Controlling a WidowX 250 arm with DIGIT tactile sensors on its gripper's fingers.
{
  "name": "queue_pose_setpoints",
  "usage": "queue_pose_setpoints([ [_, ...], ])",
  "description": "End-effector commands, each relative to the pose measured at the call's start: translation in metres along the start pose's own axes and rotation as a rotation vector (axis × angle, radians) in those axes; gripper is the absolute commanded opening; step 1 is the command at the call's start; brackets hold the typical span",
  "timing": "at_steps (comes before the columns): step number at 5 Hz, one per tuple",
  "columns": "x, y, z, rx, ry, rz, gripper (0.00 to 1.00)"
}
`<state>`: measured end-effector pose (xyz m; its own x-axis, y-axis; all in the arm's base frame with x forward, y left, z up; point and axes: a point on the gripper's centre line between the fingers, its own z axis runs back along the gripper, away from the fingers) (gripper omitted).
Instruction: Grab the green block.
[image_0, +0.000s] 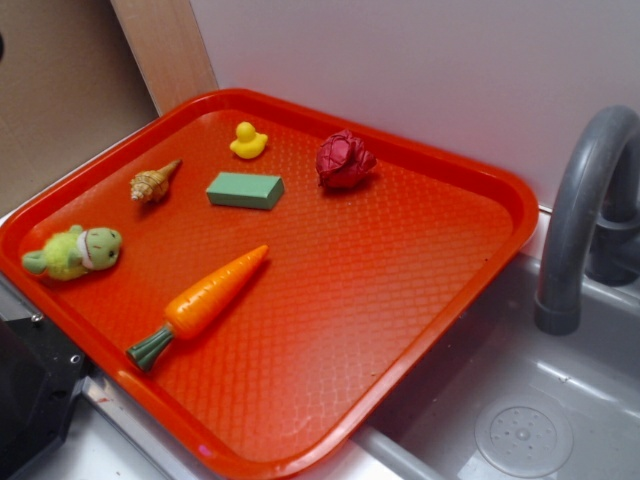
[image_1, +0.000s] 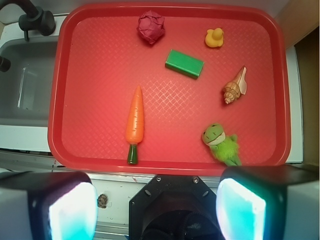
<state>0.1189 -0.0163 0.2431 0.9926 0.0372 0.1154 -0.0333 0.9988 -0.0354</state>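
The green block (image_0: 245, 190) is a small flat teal-green brick lying on the far middle part of the red tray (image_0: 470, 300). In the wrist view the green block (image_1: 184, 63) lies in the upper middle of the tray (image_1: 70, 100), far ahead of my gripper (image_1: 157, 207). My gripper hangs high above the tray's near edge, open, its two pale pads (image_1: 72, 212) wide apart with nothing between them. The exterior view shows only a black part of the arm (image_0: 30, 400) at the bottom left.
On the tray also lie an orange carrot (image_1: 135, 122), a lime plush frog (image_1: 220, 142), a seashell (image_1: 235, 87), a yellow duck (image_1: 214, 38) and a dark red crumpled ball (image_1: 151, 27). A grey sink (image_0: 560, 420) with a faucet (image_0: 580, 220) adjoins the tray.
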Motion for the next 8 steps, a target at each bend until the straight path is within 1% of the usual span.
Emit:
queue_pose_setpoints([
  [1, 0.000, 0.000, 0.000, 0.000, 0.000, 0.000, 1.00],
  [2, 0.036, 0.003, 0.002, 0.016, -0.076, -0.045, 1.00],
  [3, 0.071, -0.002, 0.003, 0.073, -0.153, -0.210, 1.00],
  [4, 0.099, 0.005, 0.007, 0.153, -0.230, -0.453, 1.00],
  [5, 0.116, 0.021, -0.009, 0.274, -0.227, -0.739, 1.00],
  [6, 0.127, 0.023, -0.043, 0.312, -0.154, -0.981, 1.00],
  [7, 0.131, 0.011, -0.080, 0.266, -0.037, -1.053, 1.00],
  [8, 0.136, 0.003, -0.119, 0.243, 0.046, -1.092, 1.00],
])
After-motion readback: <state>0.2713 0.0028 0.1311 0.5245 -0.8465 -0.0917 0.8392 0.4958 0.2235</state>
